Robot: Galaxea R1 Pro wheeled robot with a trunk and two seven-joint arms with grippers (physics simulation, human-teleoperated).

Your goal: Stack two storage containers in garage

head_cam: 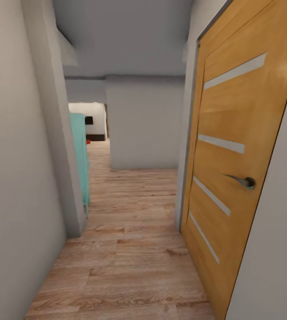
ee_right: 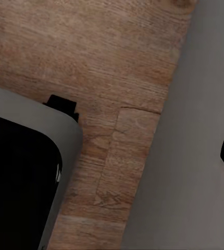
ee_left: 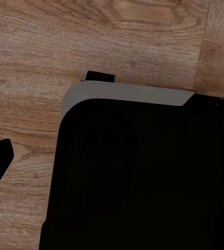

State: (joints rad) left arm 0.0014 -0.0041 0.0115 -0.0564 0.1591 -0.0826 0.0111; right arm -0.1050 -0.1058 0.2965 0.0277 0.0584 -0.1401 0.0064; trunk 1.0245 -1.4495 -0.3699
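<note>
Wood-plank floor [head_cam: 130,262], orange door [head_cam: 232,169] right, teal object [head_cam: 79,155] ahead left.

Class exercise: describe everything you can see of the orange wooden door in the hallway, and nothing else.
The door fills the right side of the head view. It looks like orange-brown wood with visible grain, a smooth flat slab. Four narrow pale strips, perhaps frosted glass, cross it at intervals from top to bottom. A metal lever handle sits at mid-height near its right edge. A grey frame borders its left edge. Its foot meets the light wood-plank floor. Whether it is shut or ajar cannot be told.
</note>
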